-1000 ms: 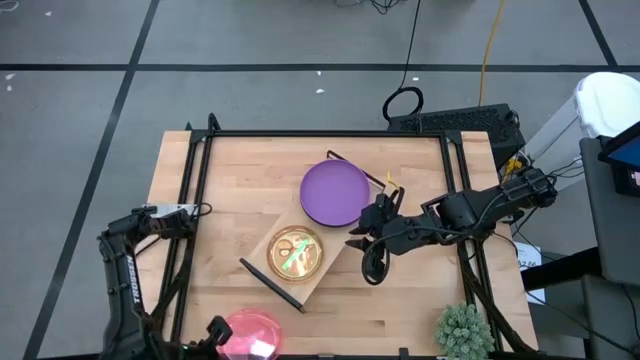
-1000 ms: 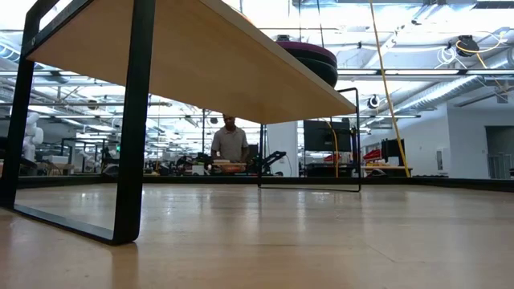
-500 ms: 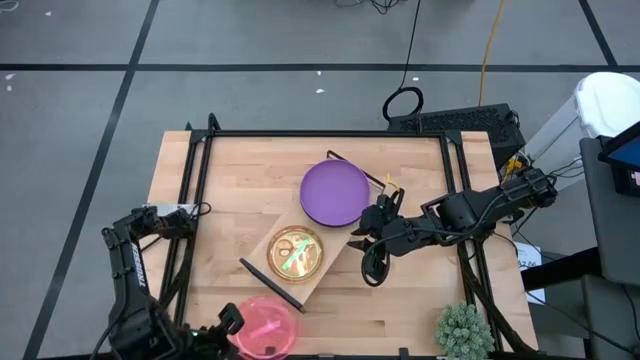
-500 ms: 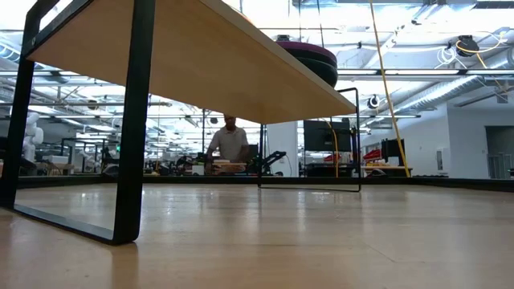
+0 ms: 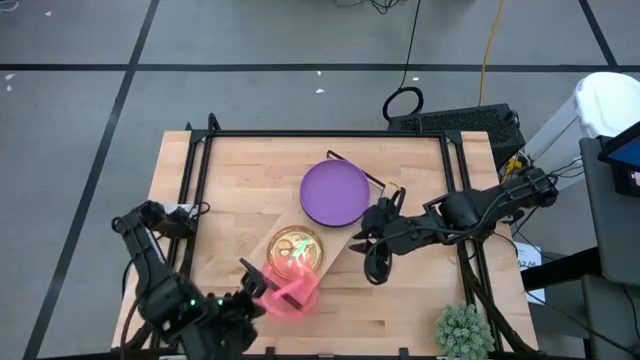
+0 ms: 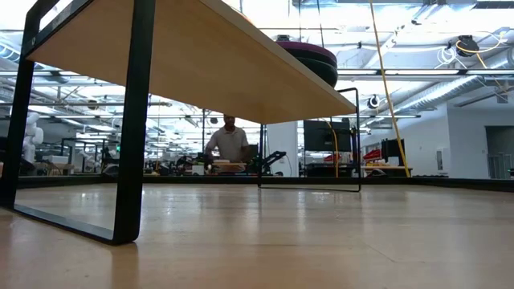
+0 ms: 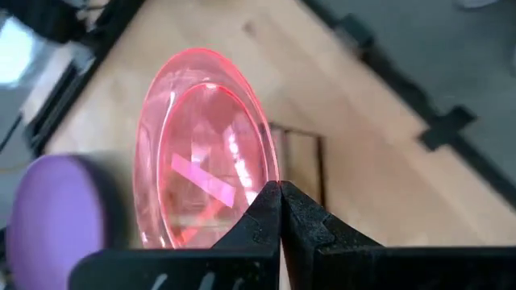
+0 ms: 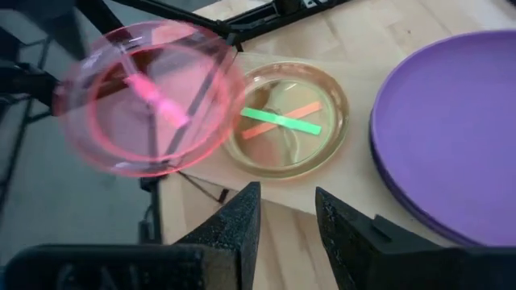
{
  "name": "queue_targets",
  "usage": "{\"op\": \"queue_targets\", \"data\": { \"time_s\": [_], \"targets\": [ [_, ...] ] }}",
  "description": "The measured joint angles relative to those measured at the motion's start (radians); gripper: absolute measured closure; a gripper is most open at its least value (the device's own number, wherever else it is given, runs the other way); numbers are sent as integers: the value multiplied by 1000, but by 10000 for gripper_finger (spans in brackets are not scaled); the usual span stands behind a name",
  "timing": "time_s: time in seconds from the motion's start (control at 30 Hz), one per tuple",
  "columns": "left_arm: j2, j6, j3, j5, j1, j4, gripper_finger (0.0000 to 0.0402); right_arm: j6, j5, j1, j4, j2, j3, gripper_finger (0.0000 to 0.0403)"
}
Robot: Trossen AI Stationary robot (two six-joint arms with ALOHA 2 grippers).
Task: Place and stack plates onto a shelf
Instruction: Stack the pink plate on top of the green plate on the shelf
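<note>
Item: pink plate [image 5: 290, 291], translucent, clamped by its rim in the closed left gripper [image 5: 252, 295], held tilted in the air just beside the shelf's [image 5: 335, 236] near end. Item: amber plate [image 5: 295, 252], already lying on the shelf board. Item: purple plate [image 5: 335, 193], on the shelf's far part, stacked over a dark plate per the low view. Right gripper [image 8: 286, 211]: partly open, holding nothing, hovering beside the shelf near the purple plate. Handling note, as judgement: level the pink plate, centre it over the amber one, lower until it nests, then release; a tilted drop could skid off the shelf edge onto the counter [image 5: 400, 310].
</note>
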Motion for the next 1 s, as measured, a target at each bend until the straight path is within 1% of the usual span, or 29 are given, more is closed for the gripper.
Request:
{"op": "queue_targets", "data": {
  "time_s": [0.13, 0.3, 0.47, 0.57, 0.73, 1.0],
  "targets": [
    [-25, -1, 0, -27, 65, -37, 401, 34, -5, 0, -9, -37, 0, 298],
    [-39, -27, 0, -33, 148, -64, 401, 48, 45, 0, -12, -94, 0, 298],
    [-38, -33, -26, -18, 197, -53, 401, 48, 94, 0, -12, -152, 1, 298],
    [-37, -65, -59, 5, 206, -25, 401, 49, 96, 0, -12, -179, 1, 298],
    [-37, -127, -110, 7, 187, -2, 401, 55, 95, 0, -13, -209, 1, 298],
    [-37, -212, -184, 9, 169, 35, 401, 44, 92, 0, -21, -216, 1, 298]
  ]
}}
